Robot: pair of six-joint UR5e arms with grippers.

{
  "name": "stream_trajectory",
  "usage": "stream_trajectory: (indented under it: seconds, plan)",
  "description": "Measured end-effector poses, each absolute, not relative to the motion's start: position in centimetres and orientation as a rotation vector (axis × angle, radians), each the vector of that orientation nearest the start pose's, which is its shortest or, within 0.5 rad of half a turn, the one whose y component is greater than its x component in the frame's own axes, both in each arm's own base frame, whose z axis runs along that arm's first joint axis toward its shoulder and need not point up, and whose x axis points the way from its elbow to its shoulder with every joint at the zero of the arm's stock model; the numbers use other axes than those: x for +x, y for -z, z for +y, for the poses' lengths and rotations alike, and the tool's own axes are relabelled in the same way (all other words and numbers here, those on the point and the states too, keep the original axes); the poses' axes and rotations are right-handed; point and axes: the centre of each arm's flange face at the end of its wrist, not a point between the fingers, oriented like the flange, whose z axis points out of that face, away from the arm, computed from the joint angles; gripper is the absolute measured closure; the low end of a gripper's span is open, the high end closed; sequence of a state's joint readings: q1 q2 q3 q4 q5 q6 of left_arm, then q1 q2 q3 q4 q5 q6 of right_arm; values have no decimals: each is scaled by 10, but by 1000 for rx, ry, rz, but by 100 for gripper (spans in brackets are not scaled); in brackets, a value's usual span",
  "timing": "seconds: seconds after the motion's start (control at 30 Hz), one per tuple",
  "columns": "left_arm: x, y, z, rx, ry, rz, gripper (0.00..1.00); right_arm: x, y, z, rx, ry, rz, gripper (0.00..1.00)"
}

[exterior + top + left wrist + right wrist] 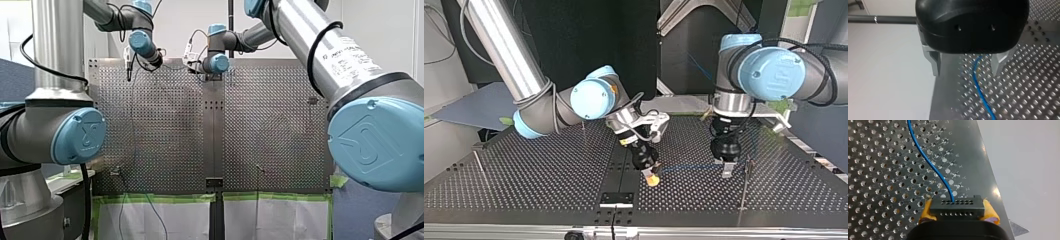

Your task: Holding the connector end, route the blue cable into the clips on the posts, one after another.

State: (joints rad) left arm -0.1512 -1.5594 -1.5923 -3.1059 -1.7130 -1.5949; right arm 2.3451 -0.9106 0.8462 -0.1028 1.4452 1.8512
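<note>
My right gripper [652, 178], reaching in at the top view's left, is seen clamped on the black connector [957, 206], which is held between its yellow pads [991, 211] low over the perforated table [524, 175]. From the connector's face the blue cable [930, 161] is led away ahead of the gripper in a gentle curve over the holes. In the top view the cable is stretched rightward, close to the table, to my left gripper [726, 169]. Its metal fingers [935, 63] are held apart, and the cable is passed between them with a gap on either side. A thin post [745, 187] is stood just beside that gripper, at its right in the top view; whether the cable touches it cannot be told.
</note>
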Motion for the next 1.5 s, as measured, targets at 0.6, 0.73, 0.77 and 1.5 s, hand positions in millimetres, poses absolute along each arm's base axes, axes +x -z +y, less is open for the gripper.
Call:
stream_trajectory:
  seconds: [0.6, 0.73, 0.77, 1.5]
  plan:
    - [493, -495, -189, -64, -16, 1516, 0, 638, -442, -449, -2022, 2619, 1013, 100]
    - [493, -495, -188, -65, -18, 1515, 13, 637, -442, -450, -2023, 2619, 1015, 100]
    - [493, -495, -188, -66, -18, 1515, 13, 637, -442, -450, -2023, 2619, 1015, 100]
    - [488, -493, -193, -77, -28, 1535, 100, 636, -441, -451, -2028, 2615, 1015, 100]
